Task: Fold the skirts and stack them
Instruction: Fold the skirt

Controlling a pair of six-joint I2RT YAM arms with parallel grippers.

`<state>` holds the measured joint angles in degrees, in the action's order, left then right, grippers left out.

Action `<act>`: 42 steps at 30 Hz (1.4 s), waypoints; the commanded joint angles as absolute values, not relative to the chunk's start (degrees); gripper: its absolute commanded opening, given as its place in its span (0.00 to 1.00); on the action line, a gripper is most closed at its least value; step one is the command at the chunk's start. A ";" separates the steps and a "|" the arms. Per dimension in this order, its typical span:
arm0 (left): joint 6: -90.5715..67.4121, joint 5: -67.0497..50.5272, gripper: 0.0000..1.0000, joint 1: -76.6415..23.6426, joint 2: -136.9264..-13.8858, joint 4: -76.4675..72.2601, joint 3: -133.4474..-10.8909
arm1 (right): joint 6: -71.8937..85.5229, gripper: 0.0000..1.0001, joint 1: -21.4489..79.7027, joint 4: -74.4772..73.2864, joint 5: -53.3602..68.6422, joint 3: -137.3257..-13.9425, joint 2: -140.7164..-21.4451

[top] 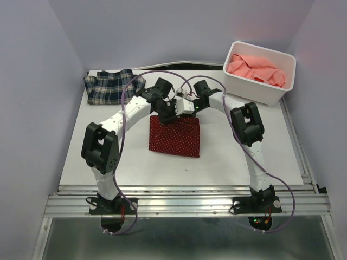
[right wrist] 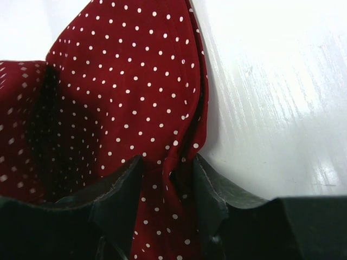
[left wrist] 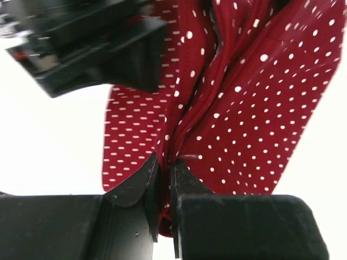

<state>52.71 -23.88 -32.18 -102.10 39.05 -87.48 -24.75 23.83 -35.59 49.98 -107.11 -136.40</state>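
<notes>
The dark red skirt [top: 174, 136] with tiny white dots lies near the middle of the white table [top: 244, 157]. Both grippers meet at its far edge. My left gripper [top: 167, 112] is shut on a raised fold of the skirt [left wrist: 244, 108], the cloth pinched thin between its jaws [left wrist: 165, 162]. My right gripper [right wrist: 165, 162] is part open, with the edge of the same skirt [right wrist: 124, 81] lying loose between its fingers. The plaid skirt [top: 111, 86] lies flat at the back left. The salmon-pink skirt [top: 255, 69] sits crumpled in the bin.
A white plastic bin [top: 259, 89] stands at the back right corner. Purple cables loop over both arms. Grey walls close in the left, right and back sides. A metal rail [top: 190, 203] runs along the near edge by the arm bases.
</notes>
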 commanded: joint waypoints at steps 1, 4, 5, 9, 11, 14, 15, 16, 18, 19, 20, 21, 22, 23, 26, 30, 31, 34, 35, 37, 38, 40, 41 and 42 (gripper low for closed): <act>55.45 -23.82 0.00 -30.94 -104.14 38.76 -92.55 | -25.93 0.48 24.96 -40.87 46.23 -107.40 -138.78; 56.16 -22.68 0.00 -30.67 -105.82 37.19 -92.90 | -25.75 0.48 24.96 -40.78 46.32 -108.71 -139.31; 56.68 -22.24 0.00 -30.67 -106.17 36.83 -92.73 | -25.58 0.48 24.96 -40.78 46.23 -109.07 -139.39; 57.21 -21.80 0.00 -30.67 -108.19 34.72 -92.03 | -24.35 0.58 24.96 -40.70 44.13 -111.09 -140.18; 57.22 -21.19 0.00 -30.59 -108.54 33.49 -91.41 | -23.03 0.80 24.96 -40.08 42.11 -111.88 -140.27; 56.95 -21.09 0.00 -30.67 -108.55 31.91 -90.18 | -17.33 1.00 24.96 -33.51 34.11 -111.63 -139.22; 56.95 -21.01 0.00 -30.67 -108.20 31.56 -89.83 | -16.27 1.00 24.96 -32.53 32.71 -111.71 -138.78; 56.95 -21.01 0.00 -30.67 -108.02 30.77 -89.48 | -15.13 1.00 24.44 -31.48 31.30 -111.97 -138.52; 57.22 -20.66 0.00 -30.67 -107.75 30.15 -89.04 | -12.59 1.00 23.82 -30.06 28.84 -113.89 -138.08; 57.13 -20.39 0.00 -30.67 -107.93 29.89 -89.03 | -11.52 1.00 23.82 -29.97 28.13 -114.86 -138.08; 57.39 -20.04 0.00 -30.67 -108.02 29.80 -89.03 | -10.47 1.00 23.30 -29.88 27.86 -116.00 -138.16; 57.39 -19.95 0.01 -30.67 -108.45 29.71 -89.12 | -8.28 1.00 23.29 -30.06 28.56 -116.97 -138.08; 57.39 -19.86 0.02 -30.59 -108.81 29.53 -89.30 | -6.87 1.00 22.59 -29.88 28.56 -118.46 -138.08; 57.48 -19.86 0.03 -30.59 -109.07 29.36 -89.38 | -5.64 1.00 21.89 -29.45 28.39 -118.91 -137.99; 57.66 -19.78 0.07 -30.59 -110.56 29.00 -90.35 | -1.42 1.00 20.48 -29.27 28.83 -120.40 -137.55; 58.18 -19.86 0.10 -30.59 -112.50 28.65 -92.54 | -0.18 0.99 18.20 -29.53 34.35 -120.76 -137.63; 58.27 -19.95 0.11 -30.59 -113.28 29.09 -92.98 | -0.18 0.95 18.19 -29.79 34.80 -120.94 -137.81; 58.45 -20.30 0.11 -30.59 -114.25 29.79 -94.39 | -0.18 0.60 18.19 -29.45 36.03 -121.64 -139.39; 58.45 -20.30 0.11 -30.59 -114.26 29.79 -94.39 | 1.65 0.54 18.19 -29.01 36.64 -121.73 -140.53; 58.45 -20.13 0.11 -30.59 -114.34 29.71 -94.48 | 3.15 0.45 18.19 -27.08 38.84 -121.73 -141.76; 58.45 -20.13 0.11 -30.59 -114.43 29.79 -94.74 | 3.51 0.41 18.19 -26.55 40.07 -121.82 -143.16; 58.27 -20.04 0.11 -30.59 -114.70 29.97 -95.18 | 3.34 0.37 18.19 -26.19 40.52 -122.17 -144.49; 58.27 -19.95 0.11 -30.50 -114.78 30.32 -95.36 | 2.82 0.36 18.19 -26.37 40.69 -122.17 -145.10; 58.27 -19.95 0.11 -30.50 -114.87 30.58 -95.71 | 2.20 0.35 18.80 -26.80 40.95 -122.17 -145.63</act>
<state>57.63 -19.49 -30.65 -115.57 30.15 -92.18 1.83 17.61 -28.42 37.65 -120.22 -142.89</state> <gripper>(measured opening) 0.186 0.361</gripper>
